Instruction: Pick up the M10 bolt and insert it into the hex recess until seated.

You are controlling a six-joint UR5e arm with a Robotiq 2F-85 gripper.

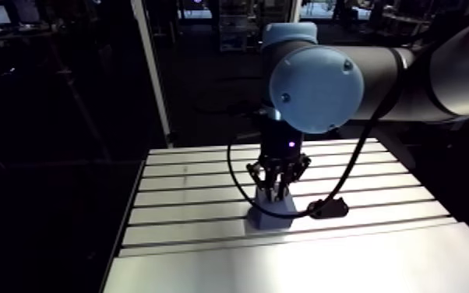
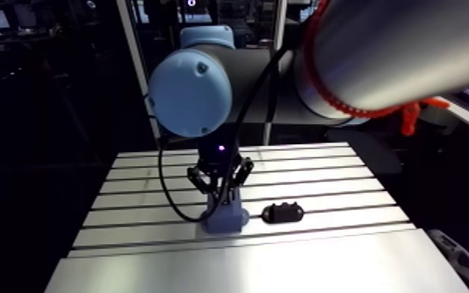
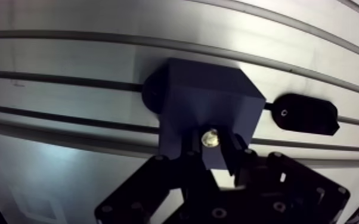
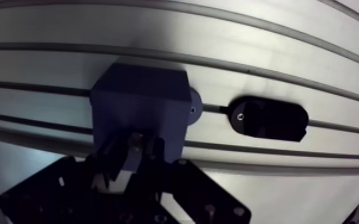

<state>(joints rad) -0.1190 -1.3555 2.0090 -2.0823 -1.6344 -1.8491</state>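
Observation:
A dark blue block (image 3: 209, 98) stands on the slotted aluminium table (image 1: 206, 199). Its hex recess is hidden under my gripper. My gripper (image 3: 212, 149) hangs straight down over the block's near edge, shut on the M10 bolt (image 3: 210, 138), whose shiny round end shows between the fingers. In the arm view the gripper (image 1: 279, 191) reaches down to the block (image 1: 271, 214). I cannot tell whether the bolt touches the block.
A black oval piece (image 3: 304, 113) lies on the table just beside the block, seen also in the arm view as the black oval piece (image 2: 283, 211). A smooth plate (image 1: 300, 265) covers the table's front. The table's left edge drops off into dark.

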